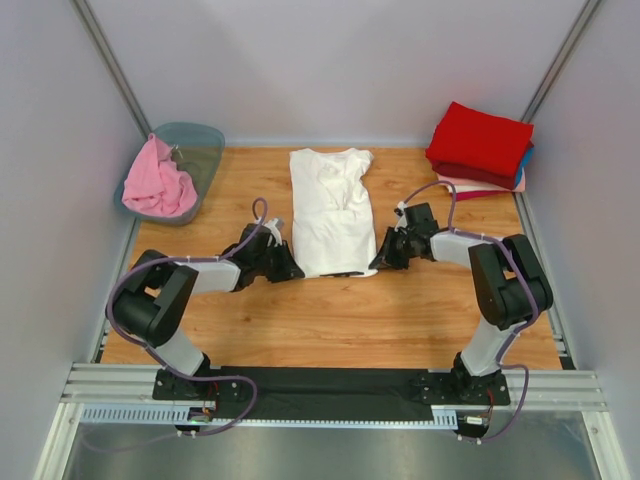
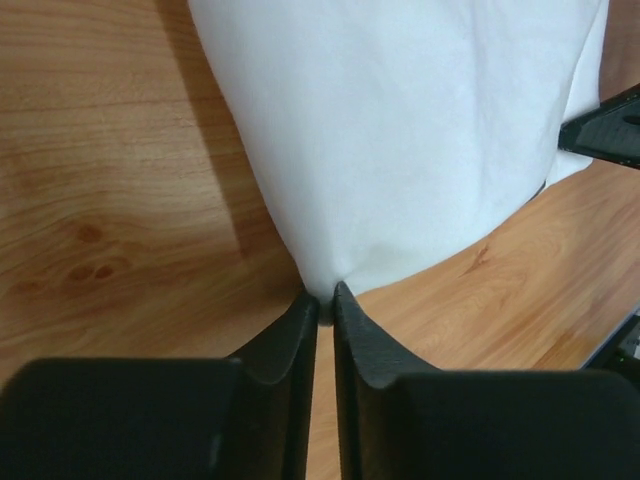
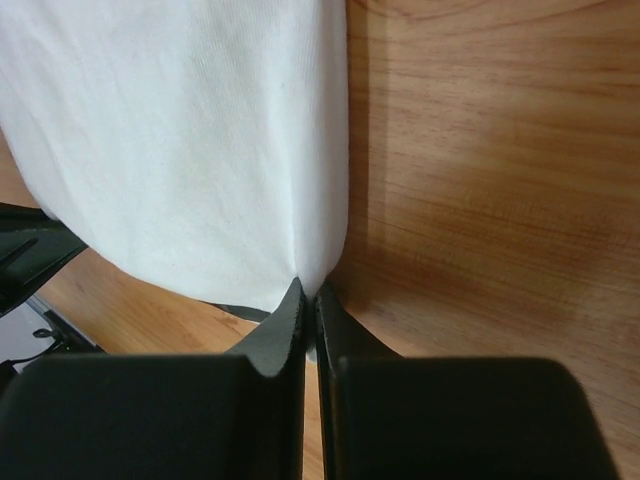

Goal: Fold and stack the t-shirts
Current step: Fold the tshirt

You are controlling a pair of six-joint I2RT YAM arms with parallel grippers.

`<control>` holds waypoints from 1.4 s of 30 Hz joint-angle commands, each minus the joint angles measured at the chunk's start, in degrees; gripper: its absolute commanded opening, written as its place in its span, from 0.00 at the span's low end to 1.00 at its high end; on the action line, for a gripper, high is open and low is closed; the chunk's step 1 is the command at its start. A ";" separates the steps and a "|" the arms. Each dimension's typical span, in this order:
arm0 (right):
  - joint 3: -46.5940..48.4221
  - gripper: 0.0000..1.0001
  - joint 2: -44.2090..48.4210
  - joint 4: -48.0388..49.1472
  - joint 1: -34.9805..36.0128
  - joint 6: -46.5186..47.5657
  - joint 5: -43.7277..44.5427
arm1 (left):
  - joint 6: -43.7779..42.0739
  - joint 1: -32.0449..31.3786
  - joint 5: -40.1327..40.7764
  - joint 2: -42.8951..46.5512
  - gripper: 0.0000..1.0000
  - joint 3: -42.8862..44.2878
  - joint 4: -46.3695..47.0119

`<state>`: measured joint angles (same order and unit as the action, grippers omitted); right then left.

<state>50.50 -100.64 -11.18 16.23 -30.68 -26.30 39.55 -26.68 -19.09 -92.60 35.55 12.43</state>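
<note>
left arm (image 1: 205, 277) and right arm (image 1: 462, 243) stretch low; left pincer (image 2: 327, 292) and right pincer (image 3: 308, 290) each closed tight, white t-shirt (image 1: 330, 215) corner between its jaws.

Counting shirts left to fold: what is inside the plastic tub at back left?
A crumpled pink t-shirt lies in the tub, heaped toward its left side. Anything beneath it is covered.

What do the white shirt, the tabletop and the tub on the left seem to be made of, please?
White shirt: soft matte fabric, likely cotton; it creases and drapes. Tabletop: wood or wood-look laminate, grain and knots, slight sheen. Tub: translucent grey-green plastic, apparently; smooth rim.
</note>
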 commanded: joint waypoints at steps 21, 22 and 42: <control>-13.49 0.00 29.86 -14.28 4.07 -0.26 12.14 | -1.68 -15.94 12.85 25.34 0.00 -0.66 -32.71; -14.46 0.00 32.15 -15.87 4.25 -0.44 12.68 | -1.50 -17.34 13.37 27.27 0.00 0.04 -36.38; 11.44 0.00 27.70 -28.11 4.34 3.25 18.04 | -10.81 -11.12 15.85 25.28 0.00 26.32 -54.79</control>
<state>57.76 -69.76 -38.15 21.32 -30.00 -13.67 32.71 -39.99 -3.42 -65.84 59.46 -38.04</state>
